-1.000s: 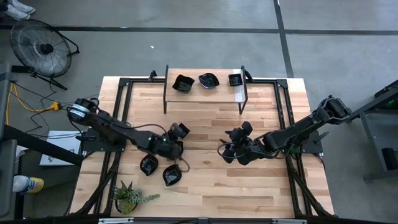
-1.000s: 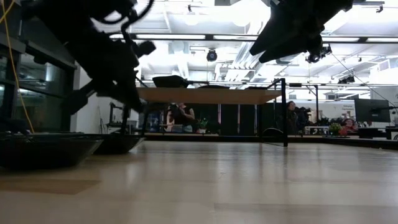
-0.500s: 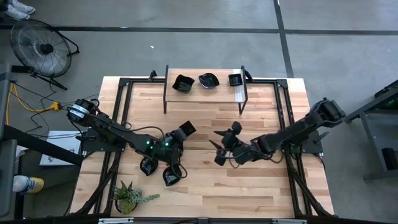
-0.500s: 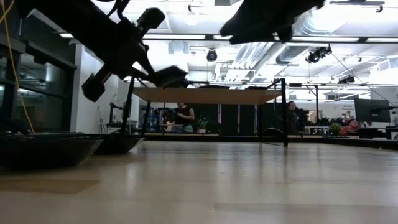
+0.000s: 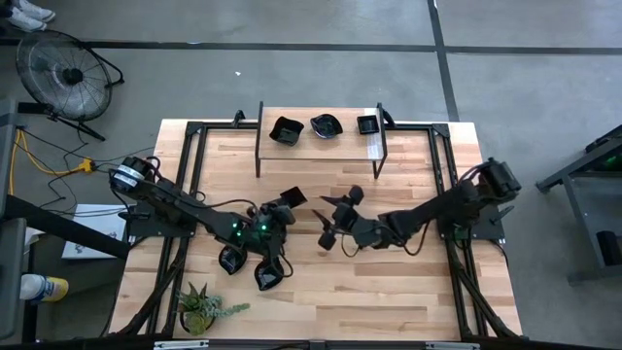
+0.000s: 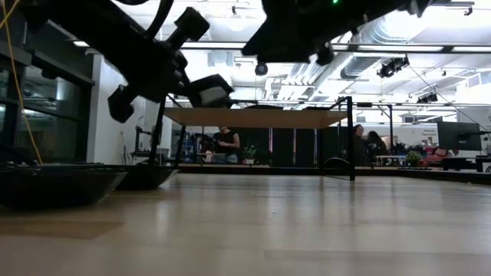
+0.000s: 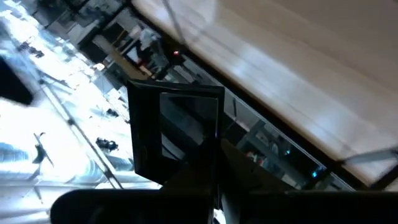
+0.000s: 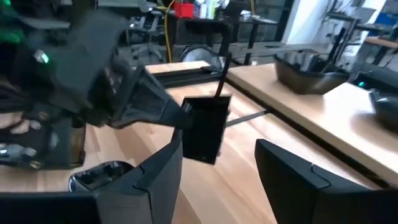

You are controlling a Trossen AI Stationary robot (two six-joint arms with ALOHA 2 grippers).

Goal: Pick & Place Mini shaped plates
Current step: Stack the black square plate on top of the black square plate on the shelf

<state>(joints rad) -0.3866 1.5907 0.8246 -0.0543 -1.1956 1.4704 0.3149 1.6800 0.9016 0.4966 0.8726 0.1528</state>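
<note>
Two arms are meeting mid-table in the high view: the left gripper [image 5: 284, 206] is clamping a small square plate [image 5: 294, 198], while the right gripper [image 5: 330, 216] is spreading its fingers beside it; three plates [image 5: 320, 126] are resting on the wooden shelf [image 5: 372, 144]. The low view is showing the plate [image 6: 209, 90] held clear of the table [image 6: 307, 222]. The right wrist view is showing it glossy, black and flat-edged [image 8: 205, 129], so a misaligned handover is likely to let it slip.
</note>
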